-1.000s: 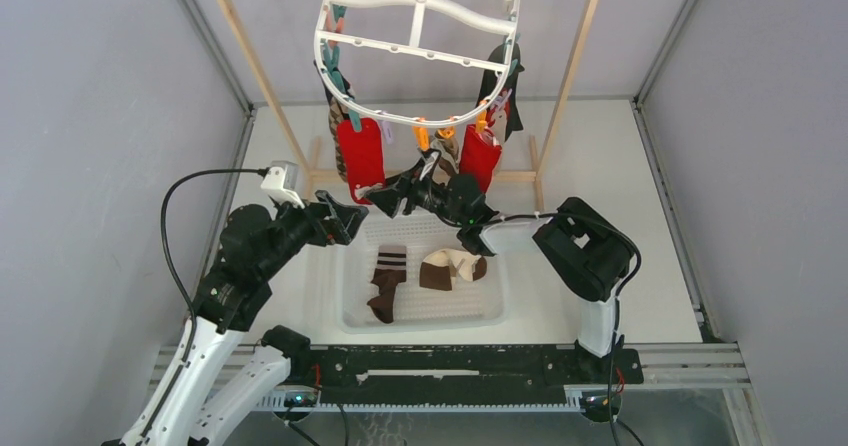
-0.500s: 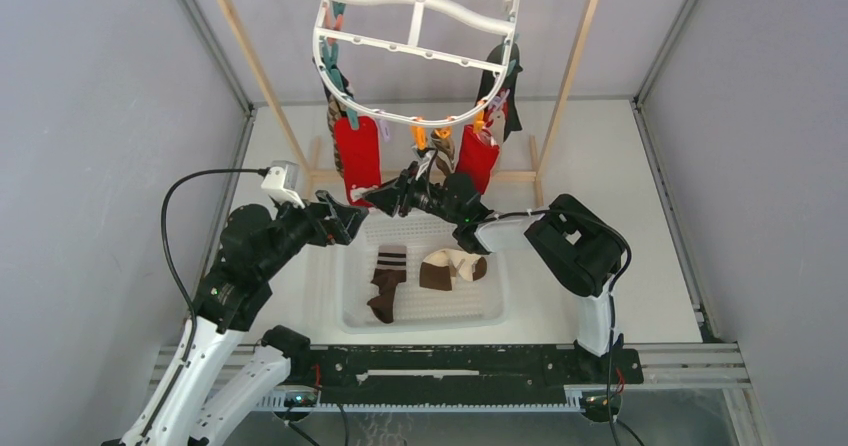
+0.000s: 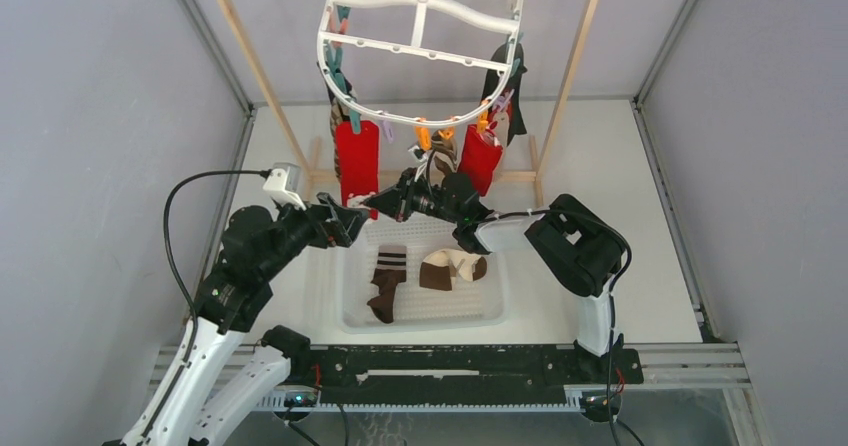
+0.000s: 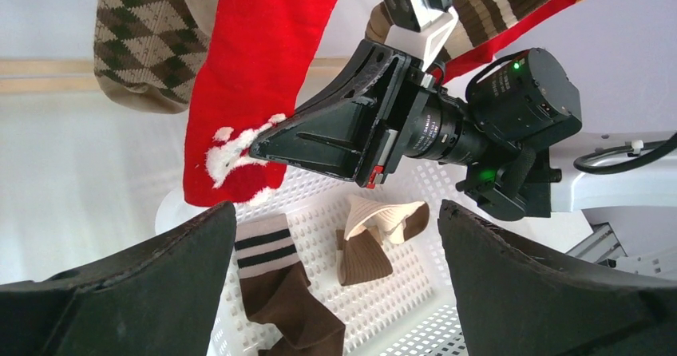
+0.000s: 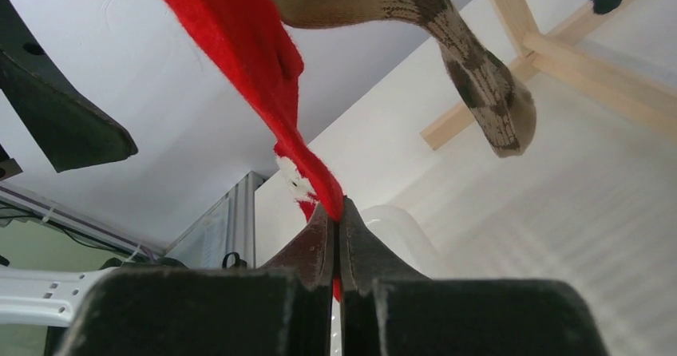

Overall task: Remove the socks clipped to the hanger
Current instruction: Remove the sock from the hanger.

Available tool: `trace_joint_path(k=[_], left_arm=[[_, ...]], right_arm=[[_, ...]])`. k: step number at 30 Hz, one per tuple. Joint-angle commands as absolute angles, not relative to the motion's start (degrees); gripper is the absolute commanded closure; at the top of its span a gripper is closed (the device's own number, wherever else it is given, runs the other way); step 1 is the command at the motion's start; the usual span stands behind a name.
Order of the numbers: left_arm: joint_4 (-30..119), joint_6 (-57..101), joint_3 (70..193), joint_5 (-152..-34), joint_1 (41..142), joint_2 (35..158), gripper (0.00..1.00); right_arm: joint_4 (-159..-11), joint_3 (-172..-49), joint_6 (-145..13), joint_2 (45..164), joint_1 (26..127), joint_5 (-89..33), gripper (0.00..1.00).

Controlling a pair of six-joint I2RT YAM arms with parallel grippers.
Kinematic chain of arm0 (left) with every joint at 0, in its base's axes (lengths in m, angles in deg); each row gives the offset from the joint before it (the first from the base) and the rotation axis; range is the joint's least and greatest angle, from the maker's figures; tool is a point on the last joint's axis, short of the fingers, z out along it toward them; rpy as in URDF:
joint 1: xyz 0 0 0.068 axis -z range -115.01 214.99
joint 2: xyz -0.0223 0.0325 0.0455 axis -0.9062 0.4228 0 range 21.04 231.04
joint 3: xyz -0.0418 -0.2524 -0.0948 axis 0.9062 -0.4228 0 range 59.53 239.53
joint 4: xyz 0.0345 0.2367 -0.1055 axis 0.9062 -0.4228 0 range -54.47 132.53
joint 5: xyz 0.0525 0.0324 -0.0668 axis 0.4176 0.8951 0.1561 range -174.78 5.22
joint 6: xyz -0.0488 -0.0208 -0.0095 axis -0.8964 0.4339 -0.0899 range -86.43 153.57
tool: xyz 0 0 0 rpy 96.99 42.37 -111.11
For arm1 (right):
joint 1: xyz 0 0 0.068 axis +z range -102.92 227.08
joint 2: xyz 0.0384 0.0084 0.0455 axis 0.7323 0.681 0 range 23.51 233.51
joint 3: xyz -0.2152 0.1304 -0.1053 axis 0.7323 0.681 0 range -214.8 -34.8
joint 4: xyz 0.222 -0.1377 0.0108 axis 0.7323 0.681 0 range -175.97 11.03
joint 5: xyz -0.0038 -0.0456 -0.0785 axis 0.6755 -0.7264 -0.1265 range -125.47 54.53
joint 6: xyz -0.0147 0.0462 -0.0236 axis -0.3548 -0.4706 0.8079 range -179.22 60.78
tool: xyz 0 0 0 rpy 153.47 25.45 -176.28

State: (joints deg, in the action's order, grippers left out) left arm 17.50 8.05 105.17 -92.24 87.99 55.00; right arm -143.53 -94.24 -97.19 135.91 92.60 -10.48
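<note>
The white hanger [image 3: 420,46] hangs from the rod with socks clipped round its rim. The left red sock [image 3: 357,156] has white marks at its lower end. My right gripper [image 3: 374,203] is shut on that lower edge; the right wrist view shows the red sock [image 5: 247,45] pinched between the closed jaws of the gripper [image 5: 337,212]. A second red sock [image 3: 480,161], a brown striped sock [image 3: 440,161], a black sock [image 3: 505,86] and a tan argyle sock [image 4: 144,45] also hang. My left gripper [image 4: 335,208] stands open, empty, just left of the pinched sock [image 4: 255,77].
A white perforated basket [image 3: 420,311] sits below, holding a brown striped sock [image 3: 385,281] and a beige-and-brown sock [image 3: 450,266]. The wooden rack's legs [image 3: 570,76] stand on both sides of the hanger. Grey walls close in left and right.
My right gripper has reached left and shut on the bottom edge of the left red sock. The left arm has stayed in place, open.
</note>
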Motion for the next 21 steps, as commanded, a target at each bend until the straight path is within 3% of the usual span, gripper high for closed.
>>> trace_joint_path(k=[1, 21], left_arm=[[19.65, 7.63, 103.67, -93.35, 87.81, 54.38, 0.00], [22.22, 6.14, 102.41, -94.88, 87.77, 53.99, 0.00]], right_arm=[[-141.90, -95.18, -99.38, 132.18, 92.68, -9.37, 1.00], [-138.24, -82.75, -99.31, 117.92, 92.24, -10.54, 1.00]])
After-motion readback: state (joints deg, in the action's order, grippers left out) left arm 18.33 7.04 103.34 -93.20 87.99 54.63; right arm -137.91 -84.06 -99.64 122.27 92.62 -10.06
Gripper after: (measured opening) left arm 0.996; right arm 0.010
